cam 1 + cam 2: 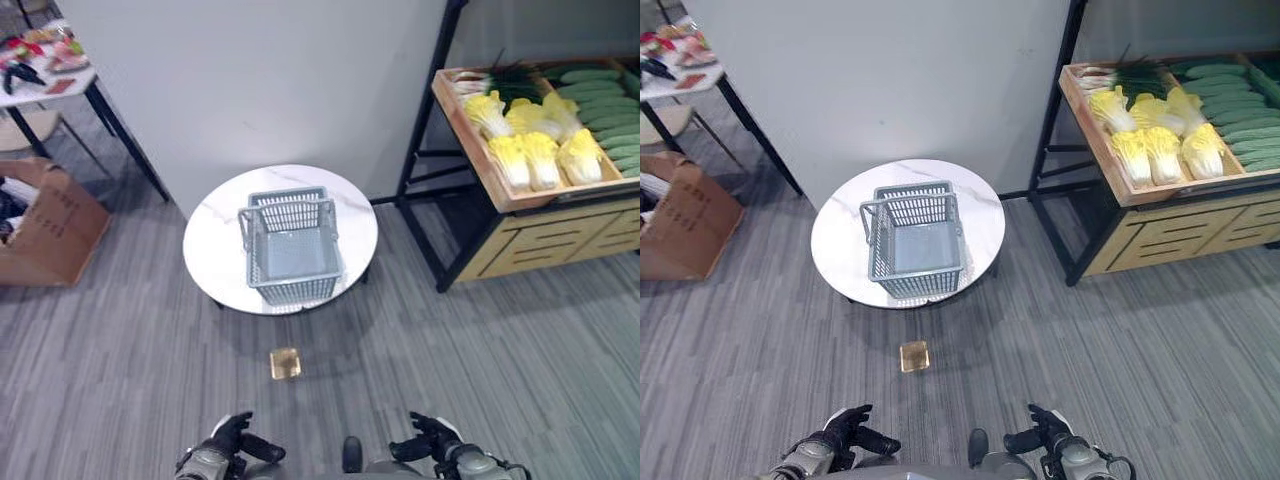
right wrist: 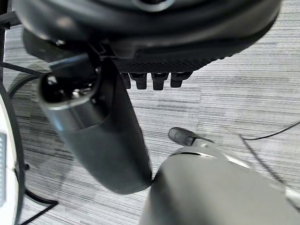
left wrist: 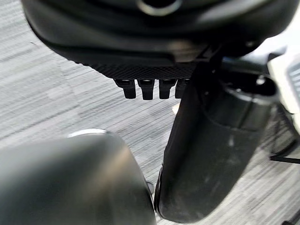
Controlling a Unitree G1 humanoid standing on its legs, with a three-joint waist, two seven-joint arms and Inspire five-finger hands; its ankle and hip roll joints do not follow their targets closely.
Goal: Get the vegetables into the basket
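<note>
Left eye view: yellow-green cabbages (image 1: 540, 150), cucumbers (image 1: 610, 110), grey slatted basket (image 1: 290, 245).

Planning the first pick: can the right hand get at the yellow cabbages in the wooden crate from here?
Probably not yet: the right hand hangs low, while the yellow cabbages lie far off with open grey carpet between.

- Round white marble-look table (image 1: 215, 250), standing on grey striped carpet (image 1: 120, 360).
- Small tan square object (image 1: 285, 363) lying on carpet just in front of table.
- Brown cardboard box (image 1: 45, 225) at far left, open-topped.
- White-topped table on black legs (image 1: 60, 80) at upper left, carrying assorted items.
- Pale wall panel (image 1: 260, 90) behind round table.
</note>
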